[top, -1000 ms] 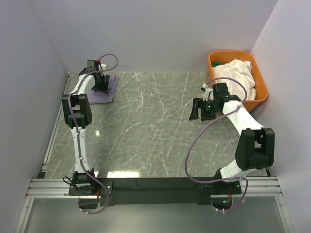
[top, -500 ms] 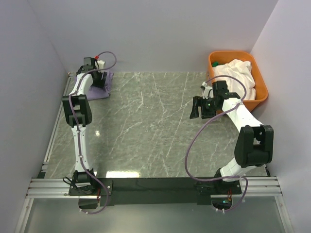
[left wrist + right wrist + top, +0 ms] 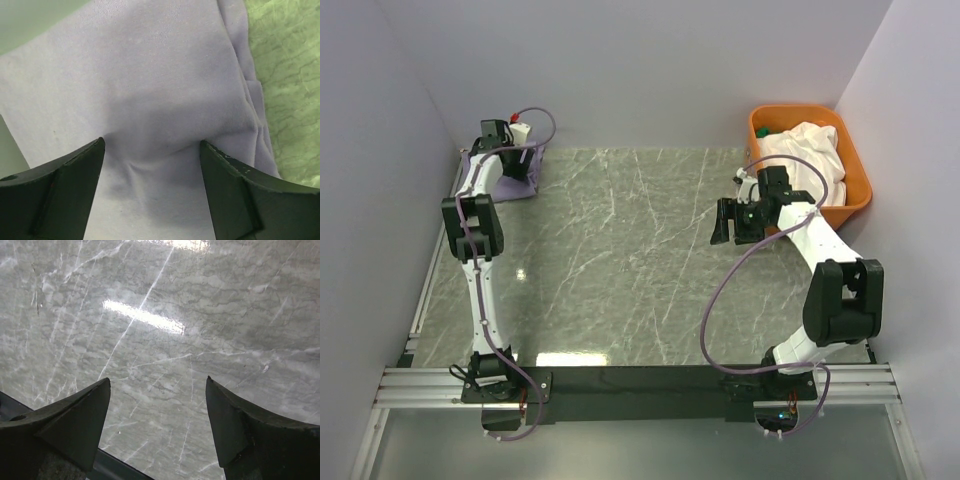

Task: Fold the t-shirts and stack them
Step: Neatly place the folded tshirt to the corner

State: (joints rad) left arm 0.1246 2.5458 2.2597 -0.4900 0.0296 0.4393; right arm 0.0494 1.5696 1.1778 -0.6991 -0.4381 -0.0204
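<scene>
The folded lavender t-shirt lies in the table's far left corner and fills the left wrist view, with a small wrinkle between the fingers. My left gripper hovers right over it, open, its fingers apart on either side of flat cloth and pinching nothing. A crumpled white t-shirt is heaped in the orange tub at the far right. Just left of the tub, my right gripper stands open over bare marble, holding nothing.
White walls close in the table on the left, back and right. A metal rail runs along the near edge by the arm bases, and another runs along the left edge. Something green shows in the tub behind the white shirt.
My left gripper has moved left and back toward the corner, and the lavender shirt has shifted left with it. Its jaws have widened. The right arm has hardly moved.
</scene>
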